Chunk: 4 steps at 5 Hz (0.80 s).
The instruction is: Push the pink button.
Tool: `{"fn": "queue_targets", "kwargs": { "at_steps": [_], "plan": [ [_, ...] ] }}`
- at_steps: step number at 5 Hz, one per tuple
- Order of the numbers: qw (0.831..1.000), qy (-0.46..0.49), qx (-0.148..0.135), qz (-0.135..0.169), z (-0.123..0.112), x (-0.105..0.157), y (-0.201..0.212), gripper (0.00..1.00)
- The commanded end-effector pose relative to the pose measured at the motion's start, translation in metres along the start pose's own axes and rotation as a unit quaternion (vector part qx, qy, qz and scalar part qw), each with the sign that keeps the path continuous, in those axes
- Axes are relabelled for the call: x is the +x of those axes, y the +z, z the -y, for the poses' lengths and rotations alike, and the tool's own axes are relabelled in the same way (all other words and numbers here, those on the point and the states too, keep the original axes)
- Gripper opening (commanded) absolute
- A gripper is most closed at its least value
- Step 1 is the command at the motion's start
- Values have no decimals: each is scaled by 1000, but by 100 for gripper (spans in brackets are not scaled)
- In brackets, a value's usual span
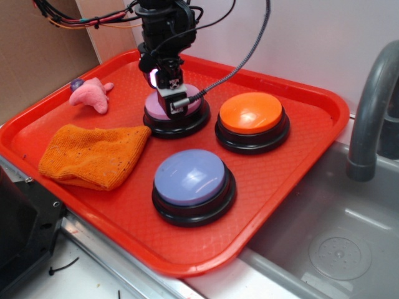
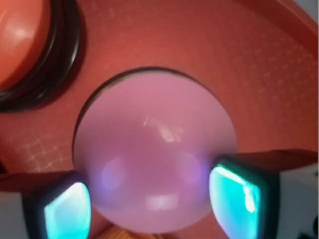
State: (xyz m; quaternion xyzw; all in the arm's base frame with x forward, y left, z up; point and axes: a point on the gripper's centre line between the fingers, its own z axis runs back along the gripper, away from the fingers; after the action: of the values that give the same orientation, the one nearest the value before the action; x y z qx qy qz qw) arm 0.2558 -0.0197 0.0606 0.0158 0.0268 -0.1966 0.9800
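The pink button, a pale pink dome on a black base, sits at the back middle of the red tray. My gripper comes straight down onto its top and hides most of the dome in the exterior view. In the wrist view the pink button fills the middle. My gripper is open, and its two glowing cyan pads stand wide apart on either side of the dome's near part. I cannot tell whether the fingertips touch the dome.
An orange button stands right of the pink one and a blue-lavender button in front. An orange cloth and a small pink plush toy lie on the tray's left. A sink with a grey faucet is at the right.
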Motion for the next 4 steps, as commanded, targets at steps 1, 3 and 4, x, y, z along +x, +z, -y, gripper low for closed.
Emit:
{"fn": "queue_targets", "kwargs": {
  "at_steps": [1,3,4],
  "plan": [
    [996,35,29,72,-11,5,69,100],
    [996,48,20,74,-9,-5,86,100],
    [995,59,27,70,-7,-12,95,100]
  ]
}}
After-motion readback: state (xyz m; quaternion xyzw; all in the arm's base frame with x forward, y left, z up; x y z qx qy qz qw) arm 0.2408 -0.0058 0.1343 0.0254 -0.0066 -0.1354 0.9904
